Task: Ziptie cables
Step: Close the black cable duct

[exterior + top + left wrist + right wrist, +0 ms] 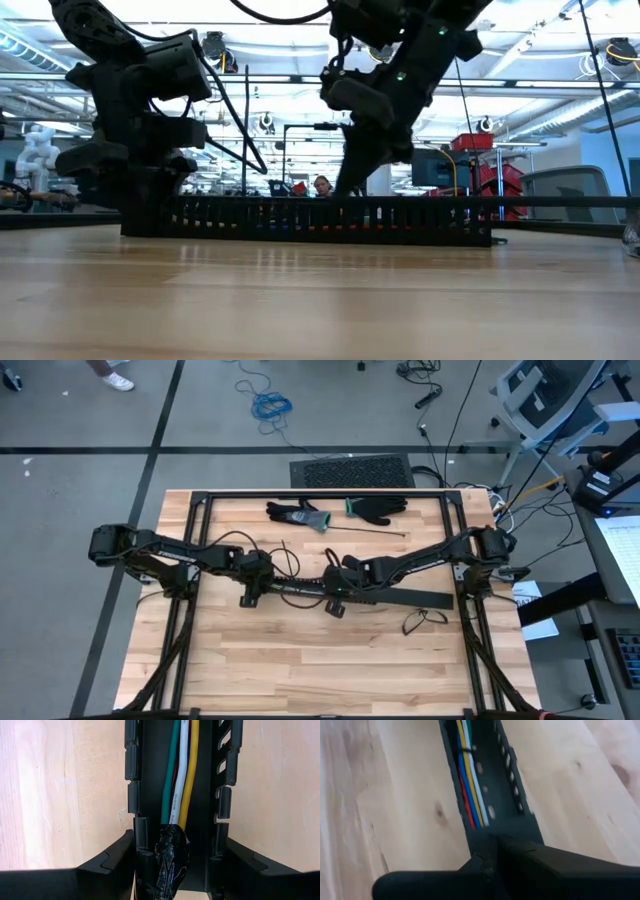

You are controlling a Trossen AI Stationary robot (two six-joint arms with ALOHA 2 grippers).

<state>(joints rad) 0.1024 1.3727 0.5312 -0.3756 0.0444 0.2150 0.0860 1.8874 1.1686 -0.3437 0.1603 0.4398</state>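
A long black slotted duct [400, 595] lies flat on the wooden table, running left to right. Inside its channel lie the cables [177, 780], green, white and yellow, their near end wrapped in black tape [170, 860]. The right wrist view also shows red and blue cables [470, 785]. My left gripper [250, 592] stands over the duct's left end, its fingers outside the two walls. My right gripper [335, 603] is shut. It slants down over the middle of the duct, its tips [492, 850] low over the channel. My left gripper clasps the duct's left end between its two fingers, one on each outer wall [141, 837]. The fingers come from above, steeply down, and lie across the duct. The duct rests flat on the table. My right gripper's tips hide where they meet the channel; I cannot tell whether they touch the duct or the cables.
Two dark gloves [300, 513] [380, 508] and a thin black zip tie [365, 534] lie at the far side. A black looped piece [425, 620] lies near the duct's right end. A black frame [200, 510] rims the table. Bare wood stretches toward the near edge.
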